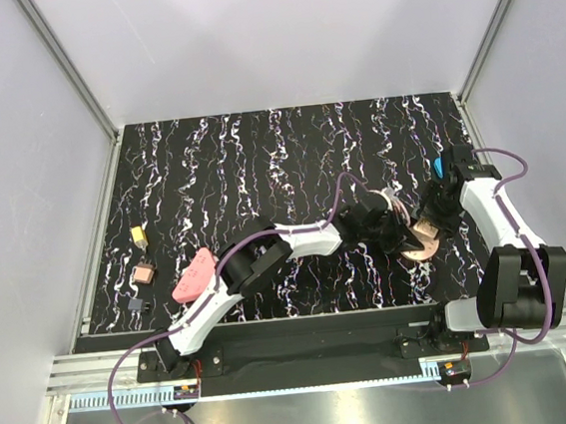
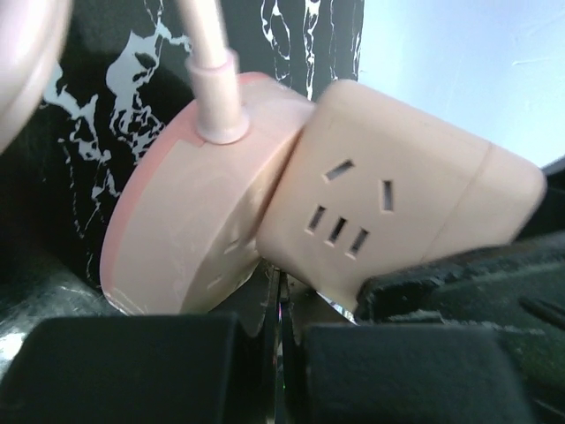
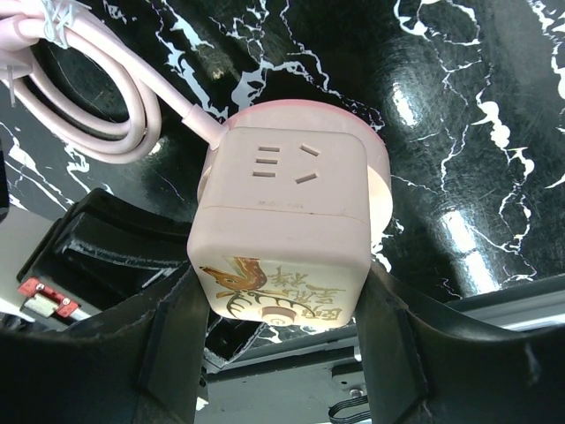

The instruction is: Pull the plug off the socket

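Left gripper (image 2: 281, 353): fingers pressed together, grasp unclear, just beneath round pink plug (image 2: 185, 238).
Right gripper (image 3: 281, 327): half-spread, clamping cube socket (image 3: 278, 221) by two sides.
Socket tilted against plug, near front edge of worktop (image 1: 258, 164), right of middle.
Coiled cord (image 3: 115, 88) beyond.

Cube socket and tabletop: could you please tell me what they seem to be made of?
The cube socket looks like moulded pale pink plastic, matte, with rounded edges and cleanly cut slots. The tabletop is black with white marble-like veins and glossy glare patches; stone or printed laminate, I cannot tell.
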